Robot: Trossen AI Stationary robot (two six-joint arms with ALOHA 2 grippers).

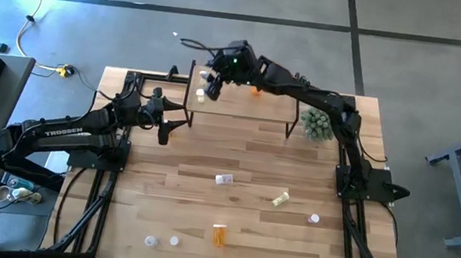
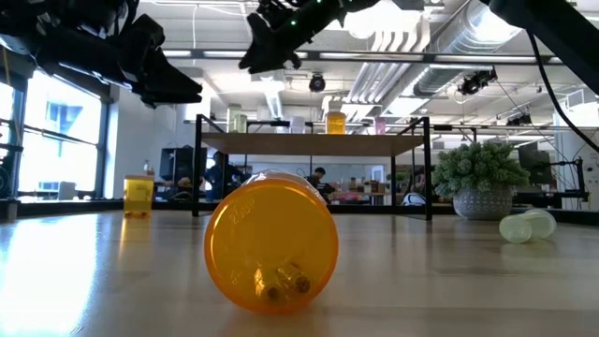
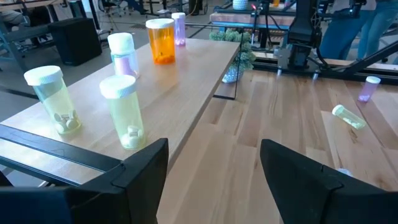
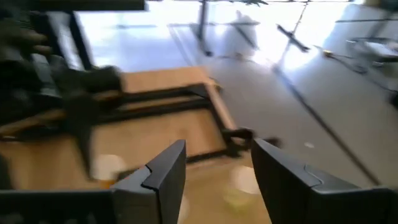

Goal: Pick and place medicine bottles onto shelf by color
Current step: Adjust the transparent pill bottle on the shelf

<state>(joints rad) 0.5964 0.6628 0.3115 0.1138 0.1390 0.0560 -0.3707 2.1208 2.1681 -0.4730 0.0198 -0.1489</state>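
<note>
**Over the shelf's left end: right gripper empty above the yellow-green bottles**

Above the left end of the shelf (image 1: 242, 104) the right gripper (image 1: 211, 81) is held, its arm stretched across the back of the table (image 1: 210, 157) from the right side. Its fingers (image 4: 163, 173) are spread apart, and nothing is seen between them; two pale caps are blurred beyond the fingertips in the right wrist view.

Beside the shelf's left end the left gripper (image 1: 165, 118) is held, pointing along the shelf. Its fingers (image 3: 144, 163) are set wide, and nothing is gripped. Just ahead of them, on the shelf top (image 3: 186, 74), two yellow-green bottles (image 3: 126, 112) are stood upright near the close end. Farther from the fingers a white bottle (image 3: 124, 55) is stood, then an orange bottle (image 3: 161, 40), and last a pink bottle (image 3: 179, 28) near the far end. A green spiky plant (image 1: 317, 124) is placed just past the shelf's right end.

Well away from both sets of fingers, on the open tabletop, the remaining bottles are scattered: a white bottle (image 1: 224, 179) lying near the middle, a yellow-green bottle (image 1: 281, 199) lying to its right, a pink bottle (image 1: 314, 218) nearer the right arm's base, an orange bottle (image 1: 218, 234) lying near the front edge, and two white-capped bottles (image 1: 162, 241) at the front left. In the low view the lying orange bottle (image 2: 271, 245) is seen end on, with pills inside.
</note>
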